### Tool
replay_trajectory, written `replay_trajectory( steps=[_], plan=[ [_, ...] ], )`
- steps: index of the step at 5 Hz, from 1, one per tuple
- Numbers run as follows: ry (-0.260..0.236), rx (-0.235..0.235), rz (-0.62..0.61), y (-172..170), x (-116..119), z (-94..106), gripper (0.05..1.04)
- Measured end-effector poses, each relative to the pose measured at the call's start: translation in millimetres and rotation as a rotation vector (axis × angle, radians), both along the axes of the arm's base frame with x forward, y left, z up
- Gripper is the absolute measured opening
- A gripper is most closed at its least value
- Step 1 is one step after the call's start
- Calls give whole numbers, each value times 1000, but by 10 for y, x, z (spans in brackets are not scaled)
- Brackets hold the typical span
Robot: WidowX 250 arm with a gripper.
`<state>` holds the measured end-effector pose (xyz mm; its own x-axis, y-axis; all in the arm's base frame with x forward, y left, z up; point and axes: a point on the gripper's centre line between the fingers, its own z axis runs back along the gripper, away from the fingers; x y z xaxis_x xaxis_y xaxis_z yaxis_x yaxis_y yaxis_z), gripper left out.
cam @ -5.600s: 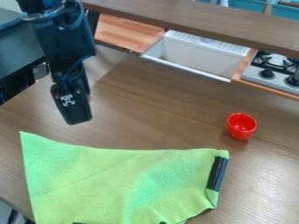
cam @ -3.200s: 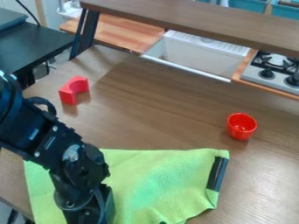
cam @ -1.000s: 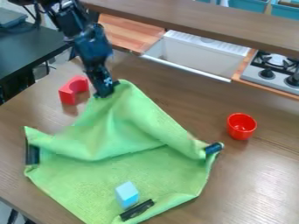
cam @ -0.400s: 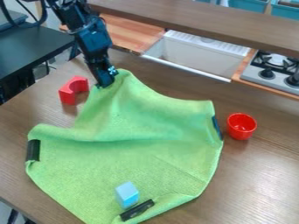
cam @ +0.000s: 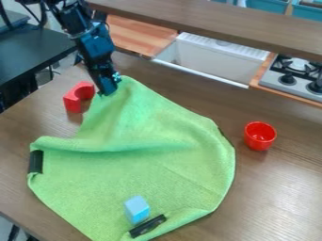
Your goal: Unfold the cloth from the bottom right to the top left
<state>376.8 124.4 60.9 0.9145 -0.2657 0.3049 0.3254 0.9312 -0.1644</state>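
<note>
Broadly, the brown wooden table (cam: pixel 283 179) takes up most of the frame. Spread over its middle and lower left is the green cloth (cam: pixel 144 174), partly raised, with a wide fold sagging across its upper half. Compared with the frame just before, its right side has changed: the squared corner near the cup is now a rounded, slanting edge, drawn away from the cup. Its raised corner points to the upper left of the frame, and its long axis runs roughly from side to side.

A brown shelf (cam: pixel 207 21) crosses the top of the frame. Beneath it, the black arm (cam: pixel 66 16) comes in from the upper left; its hand (cam: pixel 108 91) is closed on that raised corner, a touch further left than a moment ago. The white sink (cam: pixel 211 59) lies at upper centre, the stove (cam: pixel 292 77) at upper right.

Right of the cloth, a red cup (cam: pixel 260 136) stands upright, apart from it. The red notched block (cam: pixel 78 97) sits at upper left, near the hand. A light blue block (cam: pixel 137 209) rests on the cloth's lower part. Smallest are two black clips, one on the left edge (cam: pixel 36 162), one at the bottom (cam: pixel 148 226).
</note>
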Motion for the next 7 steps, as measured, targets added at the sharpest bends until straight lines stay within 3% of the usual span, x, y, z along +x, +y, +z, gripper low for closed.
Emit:
replay_trajectory(
  steps=[1, 3, 5, 6, 7],
  plan=[
    [11, 72, -25, 48, 72, 25, 56],
    [38, 150, -119, 86, 296, -3, 56],
    [47, 193, -197, -1, 490, -57, 77],
    [56, 203, -240, -54, 560, -136, 231],
    [36, 228, -254, -50, 595, -149, 496]
  ],
)
